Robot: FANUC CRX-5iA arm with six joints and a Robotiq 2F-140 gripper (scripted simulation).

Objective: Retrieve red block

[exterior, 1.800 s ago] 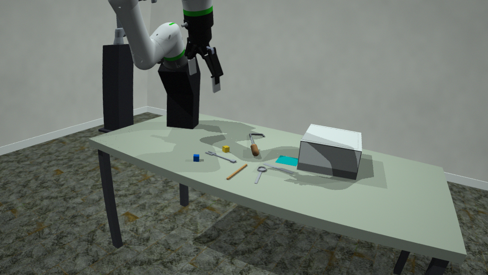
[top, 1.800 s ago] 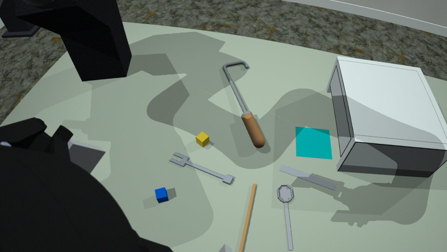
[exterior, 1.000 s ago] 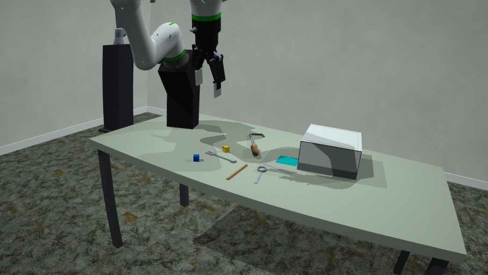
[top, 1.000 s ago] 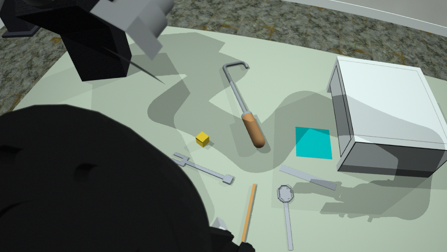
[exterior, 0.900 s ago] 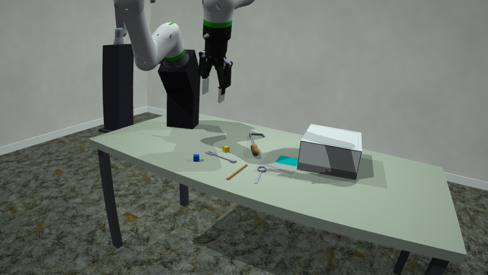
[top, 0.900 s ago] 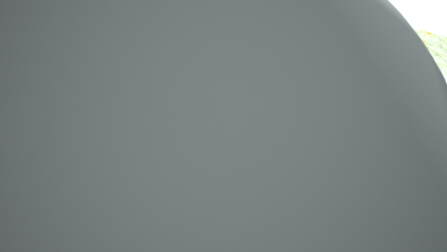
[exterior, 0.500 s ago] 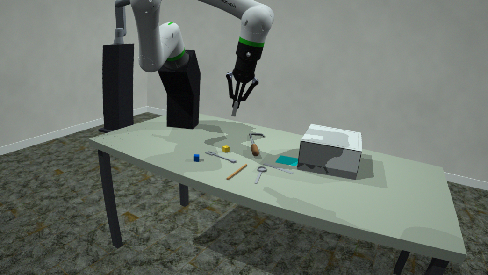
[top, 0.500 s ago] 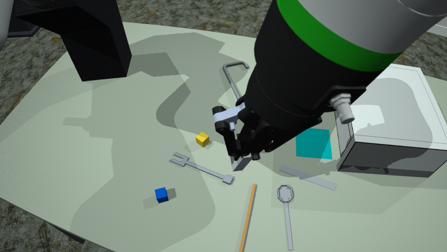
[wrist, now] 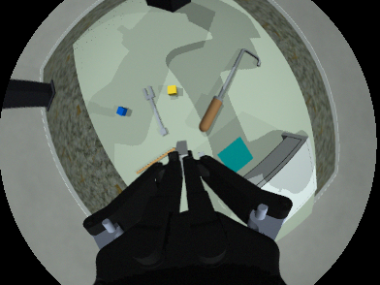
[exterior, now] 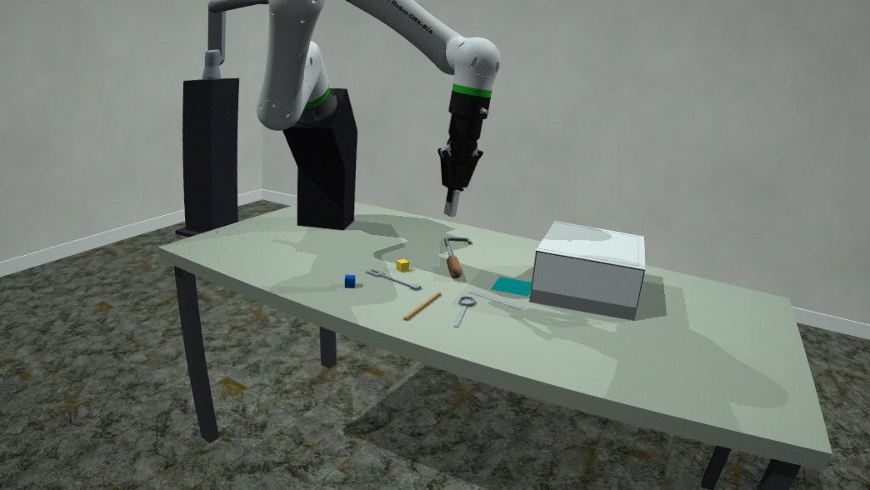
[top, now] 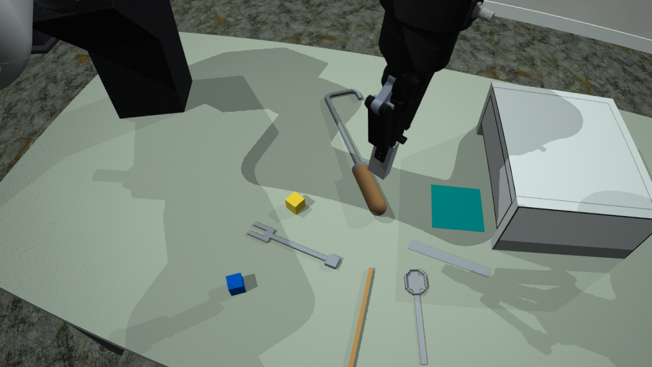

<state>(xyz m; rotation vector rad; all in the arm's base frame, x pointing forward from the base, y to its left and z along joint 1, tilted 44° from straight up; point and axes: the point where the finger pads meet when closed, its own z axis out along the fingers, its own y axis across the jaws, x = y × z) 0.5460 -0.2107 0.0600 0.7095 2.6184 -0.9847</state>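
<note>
The red block is hidden; I see none of it in any view. The white cabinet (top: 565, 168) stands at the right of the table, also in the exterior view (exterior: 589, 268). The teal square (top: 457, 208) lies flat just left of the cabinet and is bare; it also shows in the wrist view (wrist: 235, 153). A hook tool with a brown handle (top: 368, 188) and a grey hooked rod (top: 338, 120) lies left of the square. My gripper (exterior: 451, 208) (wrist: 182, 148) hangs well above the table over the hook tool, fingers shut and empty.
A yellow cube (top: 295, 202), a blue cube (top: 235, 283), a grey fork tool (top: 294, 244), an orange stick (top: 362, 315), a grey spoon tool (top: 417, 305) and a flat grey bar (top: 448, 258) lie on the table. Black pedestals (exterior: 322, 161) stand at the far left.
</note>
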